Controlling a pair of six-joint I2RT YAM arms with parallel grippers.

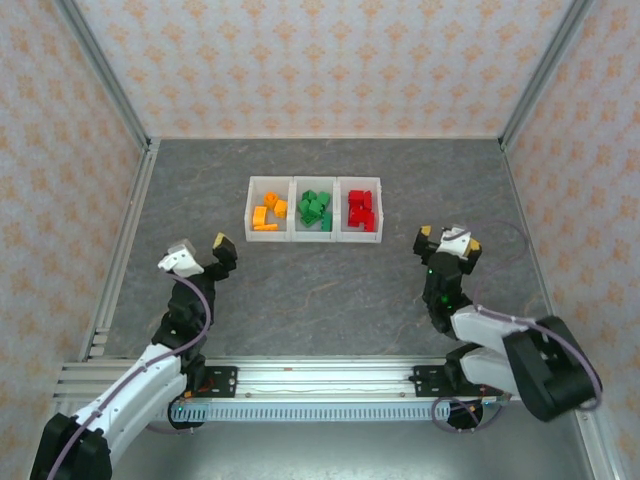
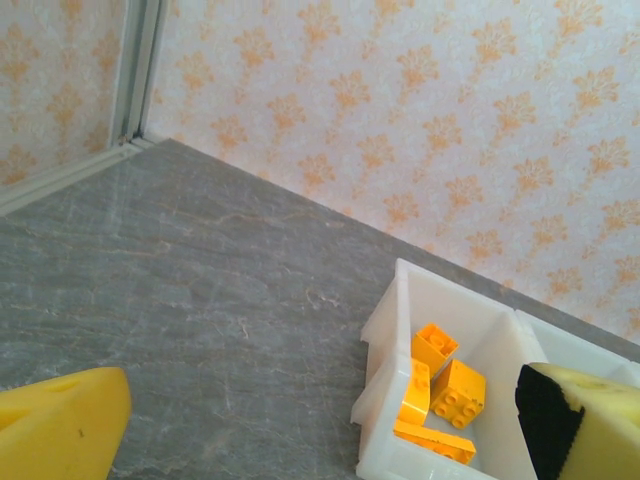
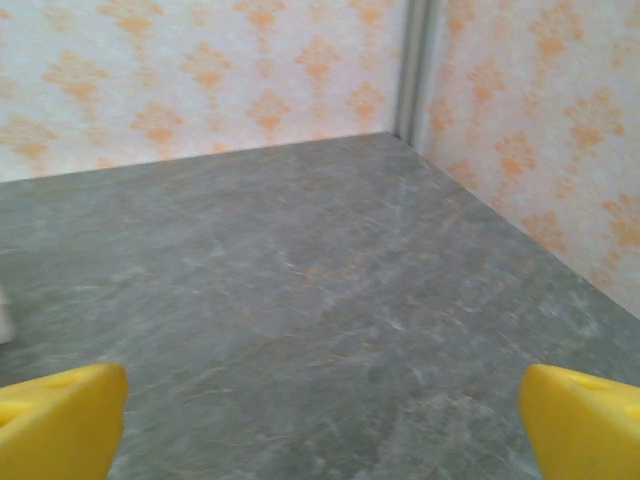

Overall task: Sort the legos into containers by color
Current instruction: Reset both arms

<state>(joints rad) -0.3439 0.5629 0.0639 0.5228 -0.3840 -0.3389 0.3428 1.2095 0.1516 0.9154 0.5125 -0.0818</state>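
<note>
The containers (image 1: 314, 179) are three joined white bins in a row at the middle of the table. The left bin holds orange-yellow legos (image 1: 267, 215), the middle one green legos (image 1: 317, 210), the right one red legos (image 1: 362, 210). My left gripper (image 1: 205, 248) hovers open just in front and left of the row, nothing between its fingers. In the left wrist view the open left gripper (image 2: 320, 430) looks toward the left bin's wall (image 2: 385, 330) and its orange-yellow legos (image 2: 445, 385). My right gripper (image 1: 449, 238) stands open and empty to the right of the row, over bare table (image 3: 320, 425).
Patterned walls (image 1: 320, 60) enclose the grey table on three sides, with metal rails (image 1: 120, 240) along the edges. A silver rail (image 1: 300, 380) carries both arm bases at the near edge. A sliver of white bin corner (image 3: 5, 320) shows in the right wrist view.
</note>
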